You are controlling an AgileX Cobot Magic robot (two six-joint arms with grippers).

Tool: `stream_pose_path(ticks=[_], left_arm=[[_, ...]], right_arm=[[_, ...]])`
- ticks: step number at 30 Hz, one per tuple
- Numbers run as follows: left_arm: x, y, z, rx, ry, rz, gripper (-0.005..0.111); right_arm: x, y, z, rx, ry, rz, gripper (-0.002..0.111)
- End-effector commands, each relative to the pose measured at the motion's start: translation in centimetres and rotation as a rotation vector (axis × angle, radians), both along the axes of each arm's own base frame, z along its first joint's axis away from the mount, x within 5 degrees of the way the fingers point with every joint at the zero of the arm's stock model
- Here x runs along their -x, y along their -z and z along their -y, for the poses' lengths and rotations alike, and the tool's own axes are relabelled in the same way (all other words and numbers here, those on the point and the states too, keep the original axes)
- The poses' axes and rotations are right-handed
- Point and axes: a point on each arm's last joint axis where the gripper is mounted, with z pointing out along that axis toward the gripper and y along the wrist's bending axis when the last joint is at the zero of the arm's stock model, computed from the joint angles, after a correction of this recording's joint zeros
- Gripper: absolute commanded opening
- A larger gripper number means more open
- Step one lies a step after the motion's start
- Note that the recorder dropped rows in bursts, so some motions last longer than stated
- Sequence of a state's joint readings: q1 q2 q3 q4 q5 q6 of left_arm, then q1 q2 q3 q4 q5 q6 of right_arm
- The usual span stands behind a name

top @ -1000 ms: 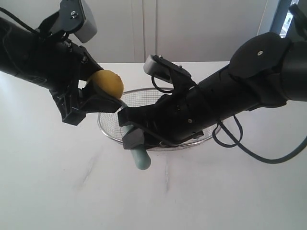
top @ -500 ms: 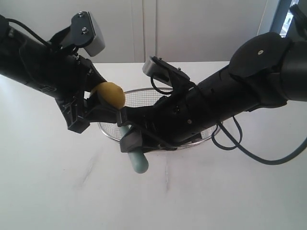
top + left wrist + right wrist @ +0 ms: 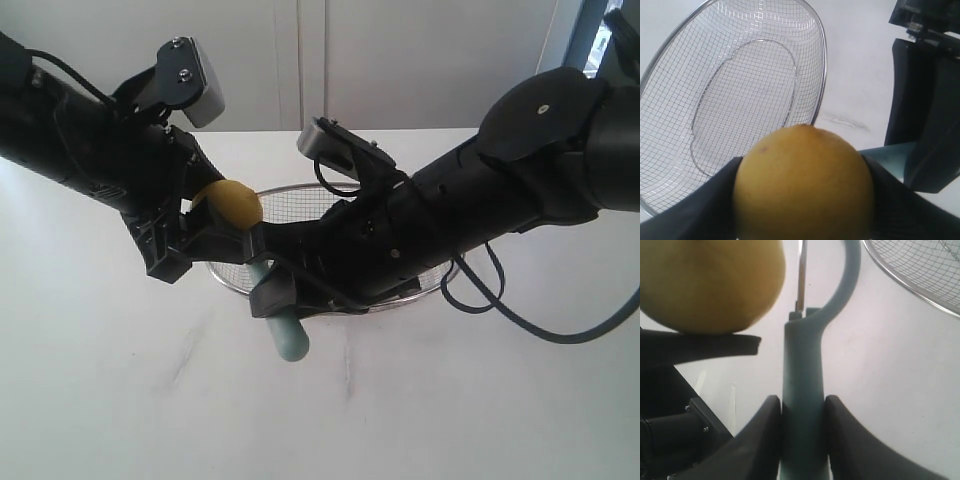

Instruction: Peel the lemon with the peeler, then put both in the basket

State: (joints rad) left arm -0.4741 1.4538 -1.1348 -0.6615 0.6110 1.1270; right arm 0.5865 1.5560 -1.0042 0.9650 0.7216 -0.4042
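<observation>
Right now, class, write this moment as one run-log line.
left gripper holds lemon | right gripper holds peeler | blade beside lemon | basket holds neither yet

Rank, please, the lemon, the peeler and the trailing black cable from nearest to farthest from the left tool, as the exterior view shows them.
1. lemon: gripped in the left tool itself.
2. peeler: just to its right, clamped in the right tool.
3. black cable: far right, trailing below the right arm.
</observation>
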Motion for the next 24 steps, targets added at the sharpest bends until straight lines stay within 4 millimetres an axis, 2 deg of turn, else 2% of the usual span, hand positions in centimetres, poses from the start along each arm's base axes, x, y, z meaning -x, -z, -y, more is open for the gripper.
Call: stream_pose_path(ticks=[1, 24], left_arm=[[0.37, -0.03, 0.18, 0.015, 0.004, -0.019, 0.000], [0.32, -0.01, 0.11, 0.011, 0.002, -0.015, 0.000]], right_arm=[[0.15, -0.09, -0.02, -0.010, 0.009, -0.006, 0.000], [0.04, -0.18, 0.12, -0.005, 0.016, 0.009, 0.000]])
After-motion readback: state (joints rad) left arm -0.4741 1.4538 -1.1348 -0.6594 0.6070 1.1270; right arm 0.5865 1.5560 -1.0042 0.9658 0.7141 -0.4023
